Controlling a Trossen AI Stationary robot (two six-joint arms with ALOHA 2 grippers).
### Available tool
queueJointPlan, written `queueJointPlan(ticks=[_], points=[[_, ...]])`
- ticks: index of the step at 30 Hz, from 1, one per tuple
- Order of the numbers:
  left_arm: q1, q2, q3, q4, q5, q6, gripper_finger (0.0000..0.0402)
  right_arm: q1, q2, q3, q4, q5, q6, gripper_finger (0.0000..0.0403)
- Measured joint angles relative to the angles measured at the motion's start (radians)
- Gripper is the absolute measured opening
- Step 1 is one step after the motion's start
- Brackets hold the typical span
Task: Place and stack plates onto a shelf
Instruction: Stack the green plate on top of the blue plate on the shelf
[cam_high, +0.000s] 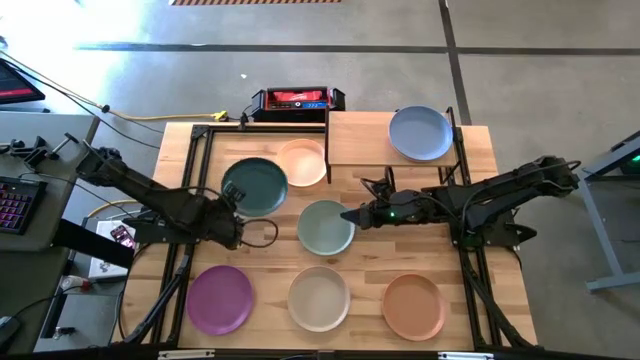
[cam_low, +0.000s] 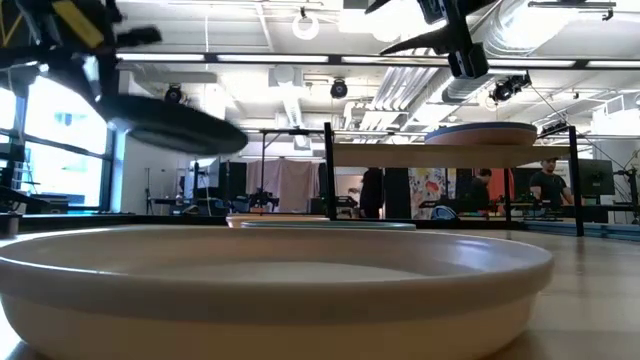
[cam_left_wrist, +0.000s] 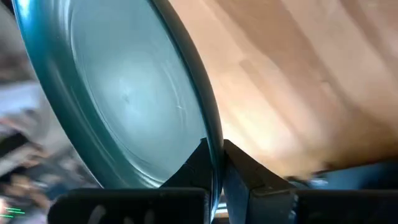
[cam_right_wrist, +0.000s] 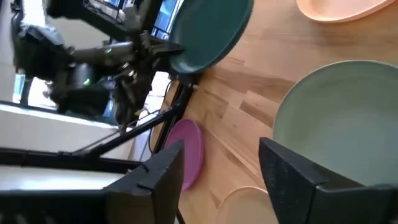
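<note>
My left gripper (cam_high: 236, 208) is shut on the dark green plate (cam_high: 255, 186), which hangs in the air over the table's left-middle; the low view shows that plate (cam_low: 175, 126) raised. My right gripper (cam_high: 350, 213) is part open, high above the right rim of the pale teal plate (cam_high: 324, 228), which lies flat on the table. In the right wrist view this gripper (cam_right_wrist: 217, 177) has one finger over the pale teal plate (cam_right_wrist: 348, 124). The shelf (cam_high: 360, 138) stands at the far edge with the blue-grey plate (cam_high: 420, 132) on it. My left gripper pinches the dark green plate's rim (cam_left_wrist: 216, 144) between its two fingers, one on the inner face and one on the underside. It comes slanting down from the table's left side. The plate is lifted clear and slightly tilted.
The peach plate (cam_high: 303, 162) lies next to the shelf's left end. The purple plate (cam_high: 219, 298), off-white plate (cam_high: 319, 297) and orange plate (cam_high: 413, 305) sit in a row along the near edge. A black and red box (cam_high: 297, 101) stands behind the table.
</note>
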Motion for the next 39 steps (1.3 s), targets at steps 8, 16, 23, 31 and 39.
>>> queueJointPlan(ticks=[8, 16, 23, 31, 39], points=[[-0.038, 0.000, 0.111, 0.096, -0.127, 0.298, 0.0005, -0.008, 0.000, 0.000, 0.131, 0.041, -0.120, 0.0195], [-0.039, 0.000, 0.150, 0.192, -0.176, 0.441, 0.0005, -0.053, 0.000, 0.006, 0.305, 0.054, -0.301, 0.0180], [-0.038, 0.000, 0.151, 0.199, -0.176, 0.455, 0.0005, -0.127, 0.001, 0.151, 0.257, 0.053, -0.522, 0.0177], [-0.038, 0.000, 0.151, 0.199, -0.176, 0.465, 0.0005, -0.226, 0.011, 0.410, -0.173, 0.056, -0.573, 0.0177], [-0.036, 0.000, 0.151, 0.217, -0.176, 0.618, 0.0005, -0.284, 0.149, 0.622, -0.510, 0.026, -0.426, 0.0177]])
